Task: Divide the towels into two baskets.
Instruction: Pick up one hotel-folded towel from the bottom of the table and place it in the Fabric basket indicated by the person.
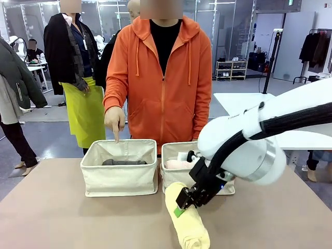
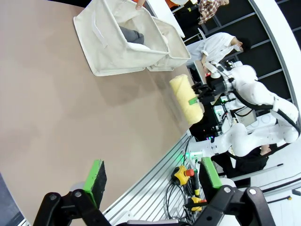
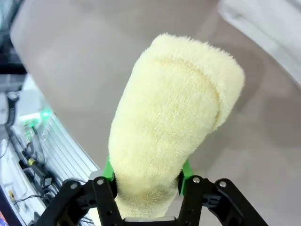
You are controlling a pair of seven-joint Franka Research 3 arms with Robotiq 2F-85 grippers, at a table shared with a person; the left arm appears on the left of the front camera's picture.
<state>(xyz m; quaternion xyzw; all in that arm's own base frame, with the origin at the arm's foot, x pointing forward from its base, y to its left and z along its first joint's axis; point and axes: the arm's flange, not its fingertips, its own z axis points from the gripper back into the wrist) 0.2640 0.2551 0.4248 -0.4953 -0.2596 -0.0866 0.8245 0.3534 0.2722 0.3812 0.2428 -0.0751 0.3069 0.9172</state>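
Observation:
My right gripper (image 1: 182, 205) is shut on the pale yellow towel (image 1: 188, 225), a thick roll low over the table just in front of the right basket (image 1: 171, 175). Close up, the green pads (image 3: 184, 176) press into both sides of the yellow roll (image 3: 174, 117). The dark grey towel (image 1: 124, 162) lies in the left basket (image 1: 119, 179). A pale pink towel (image 1: 177, 164) lies in the right basket, partly hidden by my right arm. My left gripper (image 2: 153, 174) is open and holds nothing, high above the table's near edge, with the yellow towel (image 2: 186, 99) farther off.
A person in an orange hoodie stands behind the baskets, one hand (image 1: 114, 122) pointing a finger down at the left basket's rear rim. Bare brown tabletop (image 1: 67, 218) spreads in front of and left of the baskets. Cables and a stop button (image 2: 181, 174) sit beyond the table edge.

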